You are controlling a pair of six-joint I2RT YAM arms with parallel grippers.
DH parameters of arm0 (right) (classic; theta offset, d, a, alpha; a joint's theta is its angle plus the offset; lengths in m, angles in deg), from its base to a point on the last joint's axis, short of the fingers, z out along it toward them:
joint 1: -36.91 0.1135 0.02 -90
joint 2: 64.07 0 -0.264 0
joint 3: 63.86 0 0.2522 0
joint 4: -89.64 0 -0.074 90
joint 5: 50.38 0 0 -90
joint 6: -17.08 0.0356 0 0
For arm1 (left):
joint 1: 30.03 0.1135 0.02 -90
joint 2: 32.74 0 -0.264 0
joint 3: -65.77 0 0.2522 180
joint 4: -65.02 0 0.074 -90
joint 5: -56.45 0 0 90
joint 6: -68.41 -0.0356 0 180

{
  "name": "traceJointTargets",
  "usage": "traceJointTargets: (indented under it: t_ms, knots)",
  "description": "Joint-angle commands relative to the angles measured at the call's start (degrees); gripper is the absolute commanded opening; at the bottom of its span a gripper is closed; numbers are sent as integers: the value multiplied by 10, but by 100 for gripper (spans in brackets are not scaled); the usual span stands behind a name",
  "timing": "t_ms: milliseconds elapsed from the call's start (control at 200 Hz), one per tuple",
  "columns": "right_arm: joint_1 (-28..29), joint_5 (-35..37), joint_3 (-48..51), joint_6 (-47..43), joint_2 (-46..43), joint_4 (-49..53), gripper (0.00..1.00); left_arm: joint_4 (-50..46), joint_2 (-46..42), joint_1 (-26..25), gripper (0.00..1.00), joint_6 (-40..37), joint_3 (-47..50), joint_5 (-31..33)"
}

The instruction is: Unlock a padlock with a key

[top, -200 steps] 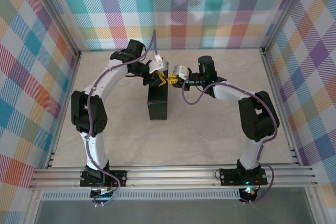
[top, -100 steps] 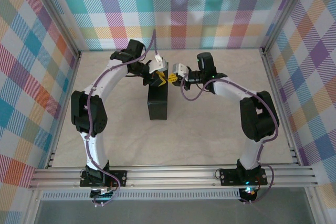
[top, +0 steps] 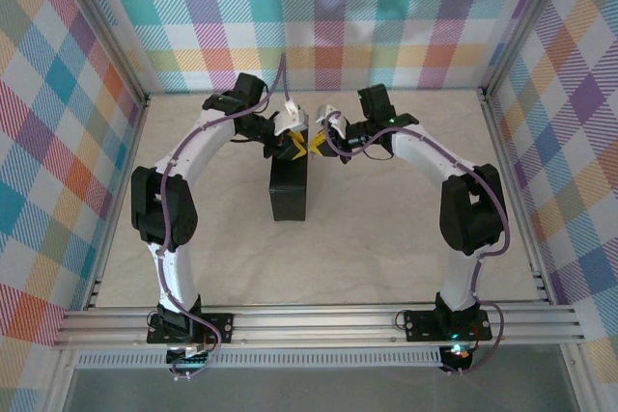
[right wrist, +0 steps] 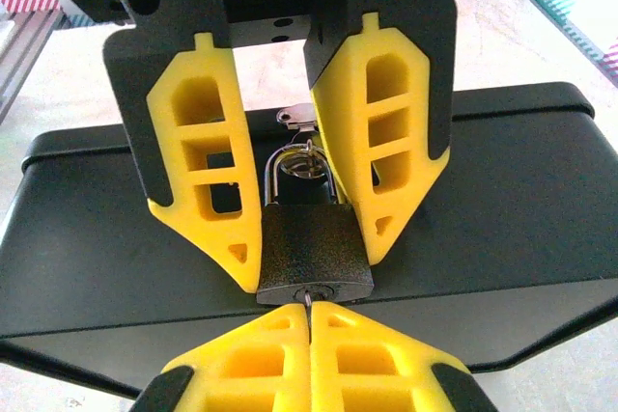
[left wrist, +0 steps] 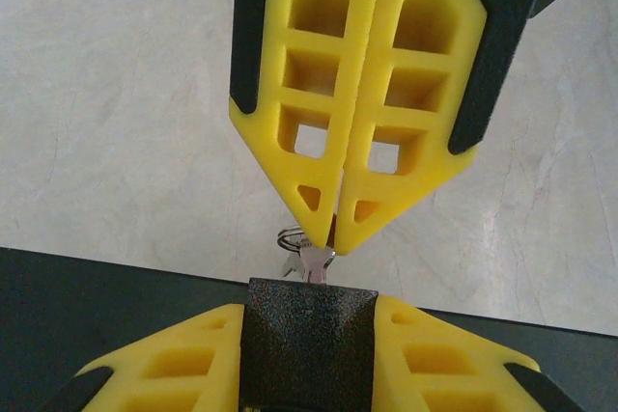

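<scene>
Both yellow fingers of the right gripper (left wrist: 328, 238) are pressed together, and the key (left wrist: 317, 261) is pinched by its head between their tips; a small wire ring (left wrist: 288, 236) is seen just beside that head; the key's blade is set in the keyhole on the face of the padlock (right wrist: 314, 248) turned toward this gripper. The padlock's dark body is clamped from both sides by the fingers of the left gripper (top: 294, 145), which are kept apart by it; the silvery shackle (right wrist: 301, 173) is seen with both legs in the body. The padlock is found at about the middle of the black box's long side; whether it touches the box cannot be told; the box is stood on the pale table (top: 406, 238), and checked walls (top: 386, 16) are set around it.
</scene>
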Motion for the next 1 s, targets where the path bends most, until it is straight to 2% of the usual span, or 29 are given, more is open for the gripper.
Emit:
traceJointTargets:
  t_ms: [0,240,470,605,845,995]
  knots:
    - [3,-50,-10,47,-5,-14,0,-19,12,-6,18,1,11,-7]
    - [-15,-107,-55,124,16,22,0,-6,11,-6,20,15,-1,-18]
    - [-15,-99,-38,156,19,-2,0,-1,5,-1,27,28,7,-9]
    - [-15,-107,-59,192,33,5,0,15,7,0,44,50,1,-25]
    - [-18,-87,-44,199,17,-4,0,35,-8,16,52,84,-2,-35]
    - [-22,-78,-44,196,10,-6,13,72,-32,44,56,133,-1,-91]
